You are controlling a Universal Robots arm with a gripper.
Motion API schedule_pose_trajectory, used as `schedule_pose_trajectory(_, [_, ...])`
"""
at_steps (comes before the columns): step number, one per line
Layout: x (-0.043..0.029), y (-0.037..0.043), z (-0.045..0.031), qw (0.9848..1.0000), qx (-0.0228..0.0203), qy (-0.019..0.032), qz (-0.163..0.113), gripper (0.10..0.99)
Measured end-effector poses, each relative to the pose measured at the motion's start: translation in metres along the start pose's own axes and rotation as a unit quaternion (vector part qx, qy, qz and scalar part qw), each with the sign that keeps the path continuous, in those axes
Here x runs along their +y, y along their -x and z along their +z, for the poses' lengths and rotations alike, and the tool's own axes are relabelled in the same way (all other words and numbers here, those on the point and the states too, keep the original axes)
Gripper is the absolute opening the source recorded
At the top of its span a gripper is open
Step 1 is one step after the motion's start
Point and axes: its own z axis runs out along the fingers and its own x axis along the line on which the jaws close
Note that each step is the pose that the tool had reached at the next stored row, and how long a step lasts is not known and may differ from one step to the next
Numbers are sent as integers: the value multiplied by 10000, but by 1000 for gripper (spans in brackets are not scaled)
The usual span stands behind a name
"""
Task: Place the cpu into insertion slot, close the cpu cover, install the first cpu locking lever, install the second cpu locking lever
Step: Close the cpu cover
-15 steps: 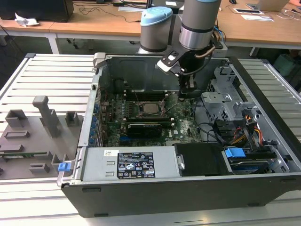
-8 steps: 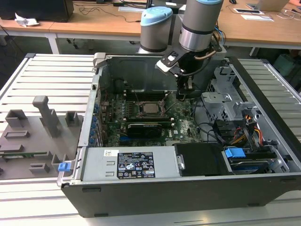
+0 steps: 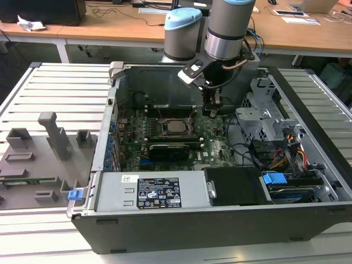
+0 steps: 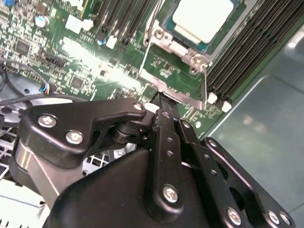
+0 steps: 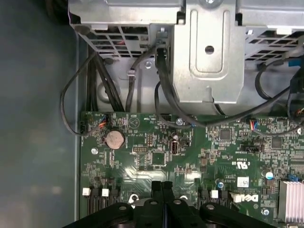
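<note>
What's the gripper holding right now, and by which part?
Nothing: the gripper jaws are shut together, empty, tip by the cpu cover edge.

The cpu [image 3: 176, 127] lies on the motherboard [image 3: 215, 144], pincer [image 3: 213, 113] near it.

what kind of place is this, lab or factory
Probably a robotics lab or test workshop: a robot arm reaches into an open computer case on a slatted metal table, with wooden office desks behind.

Counted one computer case [image 3: 220, 225] on one counter [image 3: 55, 82]. Inside were one motherboard [image 3: 214, 140], one cpu [image 3: 176, 127], one cpu cover [image 4: 204, 83], one coin cell [image 5: 114, 138], one power supply [image 3: 115, 192], one black expansion card [image 3: 168, 148]. Blue tabs numbered two: first tab [image 3: 75, 193], second tab [image 3: 274, 179]. One arm [image 3: 228, 27], one gripper [image 3: 213, 110] were present.
</note>
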Motion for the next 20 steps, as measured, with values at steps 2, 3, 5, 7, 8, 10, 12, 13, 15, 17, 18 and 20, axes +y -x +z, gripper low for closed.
schedule_pose_trajectory(2, [-49, -1, 1, 10000, 0, 1, 0, 102])
schedule_pose_trajectory(3, [-79, -1, 1, 10000, 0, 2, 0, 102])
schedule_pose_trajectory(5, [-132, -2, 2, 10000, 0, 10, 0, 102])
schedule_pose_trajectory(7, [-209, -3, 6, 10000, 1, 29, 0, 102])
schedule_pose_trajectory(8, [-235, -4, 9, 10000, 1, 35, 0, 102])
schedule_pose_trajectory(10, [-339, -5, 33, 10000, -1, 53, -1, 102])
schedule_pose_trajectory(12, [-395, -5, 53, 10000, -1, 59, -1, 102])
schedule_pose_trajectory(13, [-420, -5, 63, 10000, 0, 61, 0, 102])
schedule_pose_trajectory(15, [-464, -6, 87, 10000, -1, 63, -1, 102])
schedule_pose_trajectory(17, [-529, -6, 134, 10000, -1, 64, -1, 102])
schedule_pose_trajectory(18, [-571, -6, 161, 10000, -1, 64, -1, 102])
schedule_pose_trajectory(20, [-635, -7, 201, 10000, 0, 64, -1, 102])
